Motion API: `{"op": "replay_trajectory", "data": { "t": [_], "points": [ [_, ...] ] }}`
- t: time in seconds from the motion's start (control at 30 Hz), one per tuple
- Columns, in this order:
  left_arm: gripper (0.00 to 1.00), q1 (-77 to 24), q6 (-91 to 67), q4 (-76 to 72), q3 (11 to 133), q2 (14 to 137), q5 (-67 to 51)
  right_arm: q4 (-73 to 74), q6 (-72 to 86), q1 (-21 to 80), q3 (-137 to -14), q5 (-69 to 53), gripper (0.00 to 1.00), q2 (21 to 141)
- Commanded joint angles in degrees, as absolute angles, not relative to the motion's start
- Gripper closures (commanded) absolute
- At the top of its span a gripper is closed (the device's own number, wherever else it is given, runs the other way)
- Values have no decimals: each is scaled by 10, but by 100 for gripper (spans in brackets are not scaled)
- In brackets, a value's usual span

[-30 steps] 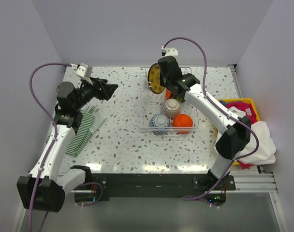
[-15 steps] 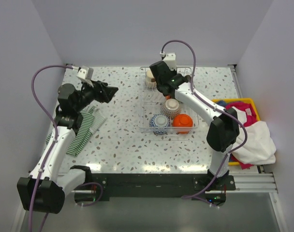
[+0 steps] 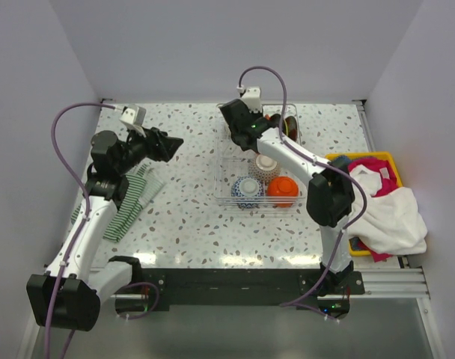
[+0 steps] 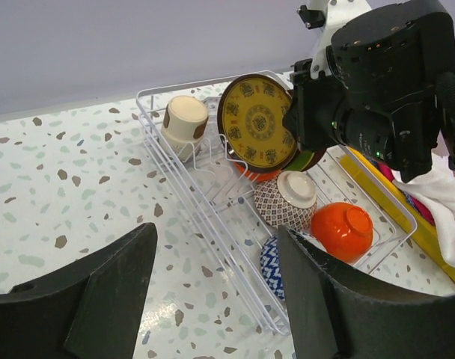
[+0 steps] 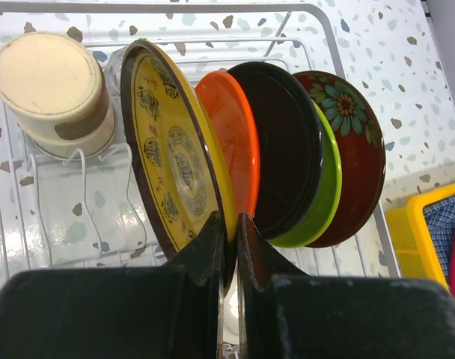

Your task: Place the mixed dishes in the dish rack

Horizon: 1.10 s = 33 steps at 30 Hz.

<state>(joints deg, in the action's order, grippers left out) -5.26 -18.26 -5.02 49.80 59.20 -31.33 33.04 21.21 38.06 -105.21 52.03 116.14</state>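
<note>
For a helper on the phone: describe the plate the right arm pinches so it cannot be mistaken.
In the wire dish rack, plates stand on edge in a row. The yellow patterned plate is the end one, nearest the beige cup. Only its face is yellow with a dark rim.

1. Bright, even overhead light; soft faint shadows on table (image 3: 190,217) below the arms.
2. left gripper (image 4: 216,232): fingers dark and blurred, scene beyond them sharp.
3. right gripper (image 5: 229,221): fingers near-black, out of focus; gold-patterned plate (image 5: 175,164) just ahead crisp, glossy sheen.
4. Top view mildly wide-angle.
</note>
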Motion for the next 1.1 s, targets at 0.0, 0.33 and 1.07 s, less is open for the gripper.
{"op": "replay_trajectory", "data": {
  "t": [0.0, 0.33, 1.07],
  "points": [
    [30, -51, -175, -58, 493, 575, -323, 334, 211, 393, -1064, 571, 100, 1173],
    [30, -51, -190, -76, 478, 570, -332, 266, 153, 396, -1050, 574, 100, 1193],
    [30, -51, -215, -101, 455, 549, -369, 228, 74, 402, -1002, 512, 40, 1072]
  ]
}}
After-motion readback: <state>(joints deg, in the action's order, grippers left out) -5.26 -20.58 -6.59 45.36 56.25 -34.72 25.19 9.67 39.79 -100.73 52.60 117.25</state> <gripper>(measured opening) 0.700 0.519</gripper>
